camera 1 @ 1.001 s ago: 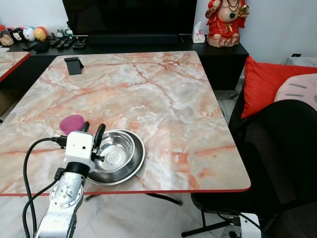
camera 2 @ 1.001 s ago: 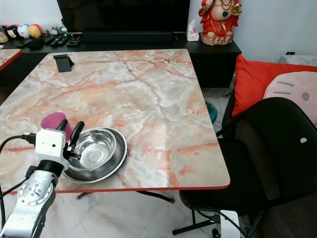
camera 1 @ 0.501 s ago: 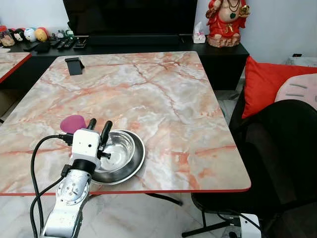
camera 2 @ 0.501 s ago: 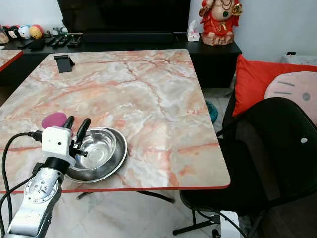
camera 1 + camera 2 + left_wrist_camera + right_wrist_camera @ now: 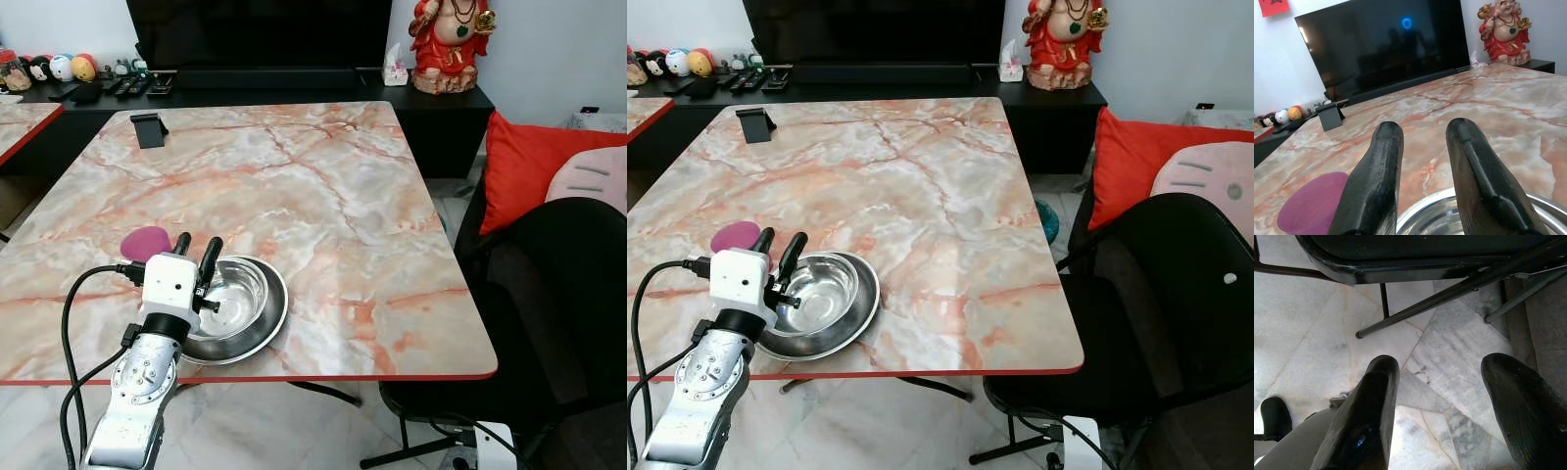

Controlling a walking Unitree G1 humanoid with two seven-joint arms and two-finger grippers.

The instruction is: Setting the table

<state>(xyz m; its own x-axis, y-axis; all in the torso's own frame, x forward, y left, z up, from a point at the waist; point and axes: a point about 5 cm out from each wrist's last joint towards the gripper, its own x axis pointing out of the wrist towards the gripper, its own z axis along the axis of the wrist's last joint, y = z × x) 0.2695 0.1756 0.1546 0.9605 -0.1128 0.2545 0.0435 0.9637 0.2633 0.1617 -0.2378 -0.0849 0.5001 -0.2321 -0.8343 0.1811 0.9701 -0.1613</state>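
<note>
A steel bowl (image 5: 245, 294) rests in a wider steel dish near the front left corner of the marble table (image 5: 323, 196). Just left of it stands a purple cup (image 5: 144, 241). My left gripper (image 5: 196, 243) hovers over the bowl's left rim, between bowl and cup. Its fingers are open, and nothing shows between them. The left wrist view looks along those fingers (image 5: 1386, 161) across the tabletop, with the bowl's rim (image 5: 1542, 205) and the purple cup (image 5: 1312, 205) below. My right gripper (image 5: 1444, 363) hangs open over the tiled floor, close to the chair legs.
A black phone stand (image 5: 147, 128) sits at the table's far left. A black chair (image 5: 558, 284) stands at the table's right side, with a red cushion (image 5: 529, 162) behind it. A dark TV console (image 5: 294, 83) with a red statue (image 5: 451, 44) lines the far wall.
My left gripper moved slightly forward and right over the bowl's left rim a second ago, then held still. Bowl and cup have stayed put.
</note>
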